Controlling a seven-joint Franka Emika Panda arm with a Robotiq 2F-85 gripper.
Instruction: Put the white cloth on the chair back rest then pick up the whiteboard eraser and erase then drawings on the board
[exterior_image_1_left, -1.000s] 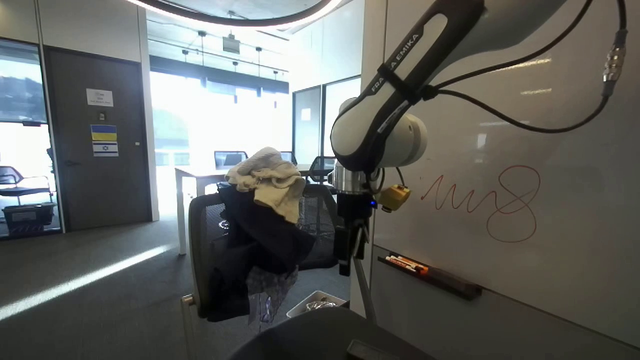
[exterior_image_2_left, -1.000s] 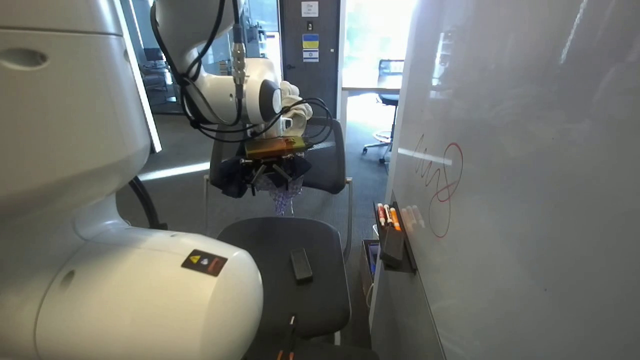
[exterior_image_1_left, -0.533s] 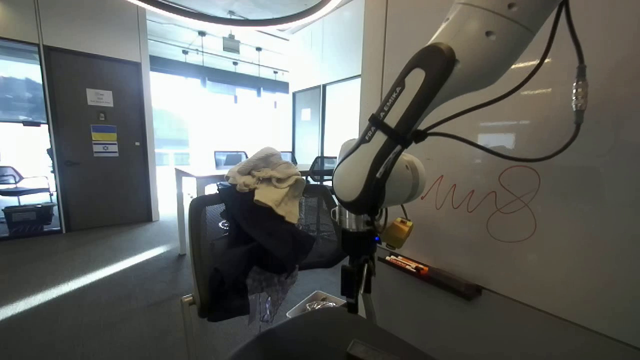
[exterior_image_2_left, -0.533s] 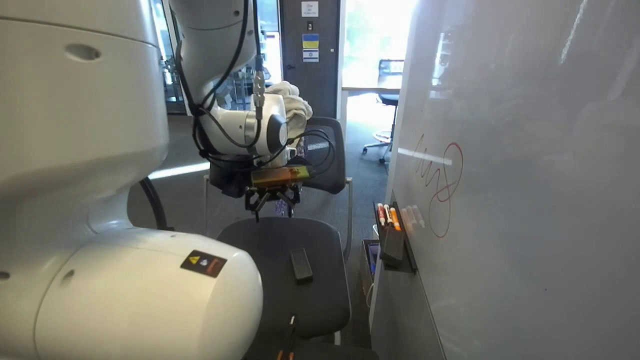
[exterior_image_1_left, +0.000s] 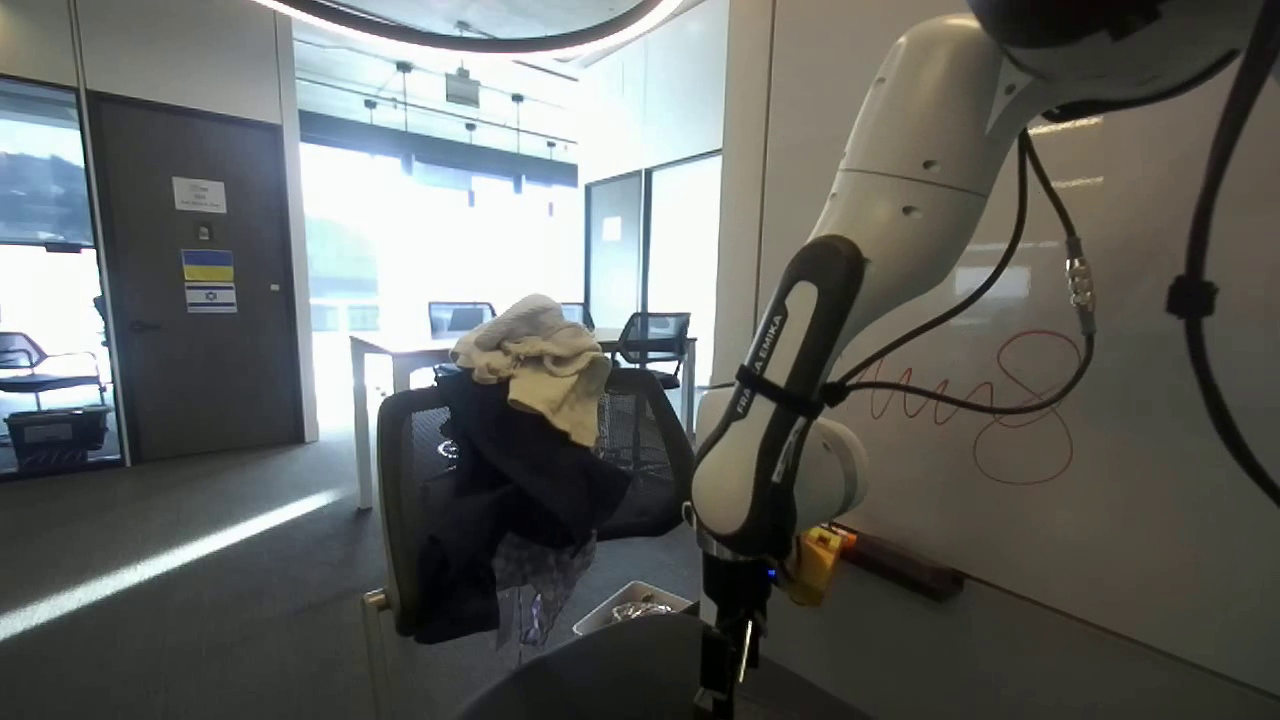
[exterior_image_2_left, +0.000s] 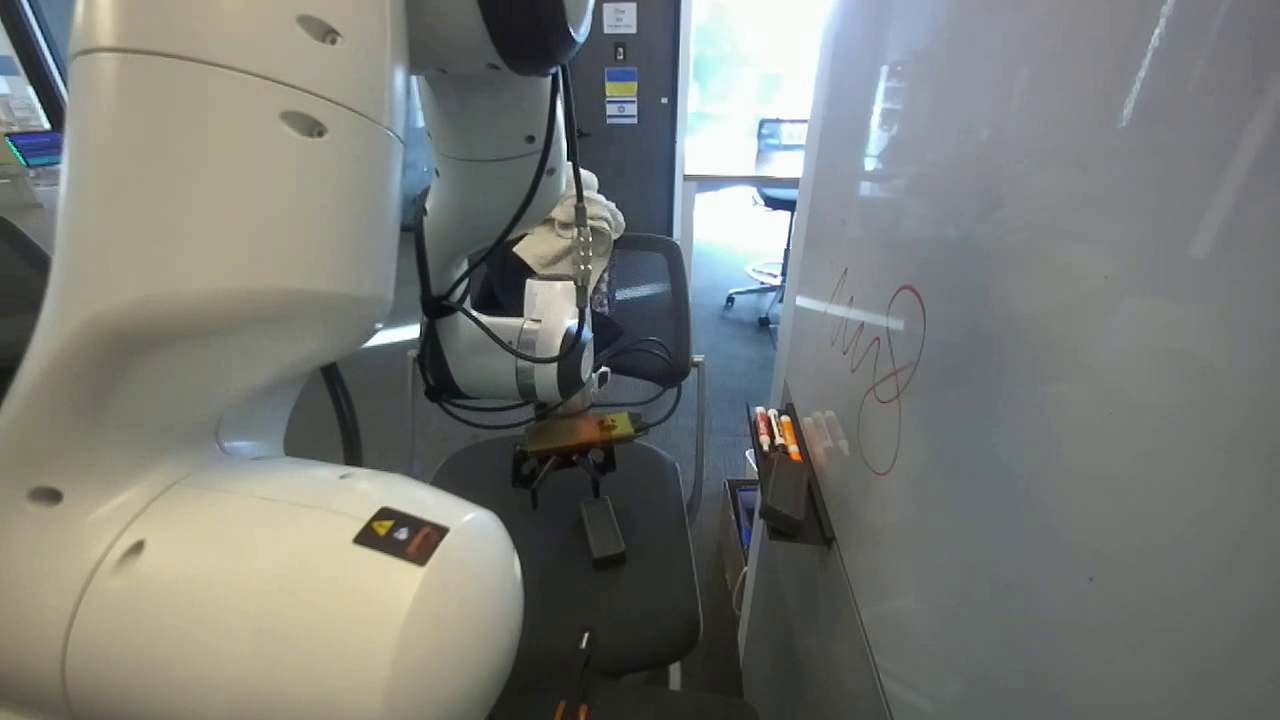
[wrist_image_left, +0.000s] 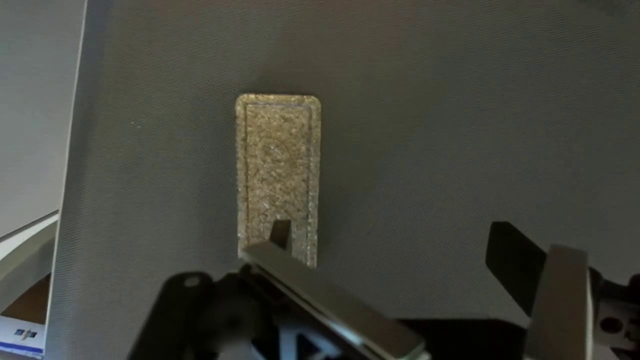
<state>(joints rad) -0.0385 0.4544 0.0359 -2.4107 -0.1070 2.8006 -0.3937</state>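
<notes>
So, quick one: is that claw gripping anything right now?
Claw: open, holding nothing; the eraser lies ungripped on the chair seat.

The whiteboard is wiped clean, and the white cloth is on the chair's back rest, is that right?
Not the wiped-clean part: the whiteboard has a red scribble on it, as both exterior views show. The white cloth is on the chair's back rest.

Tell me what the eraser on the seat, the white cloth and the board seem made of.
Eraser: probably felt or foam, matte; its top looks speckled and fuzzy in the wrist view. White cloth: soft fabric, possibly cotton, dull; it bunches in loose folds. Board: smooth, glossy coating, by its reflections; enamel or plastic, I can't tell.
</notes>
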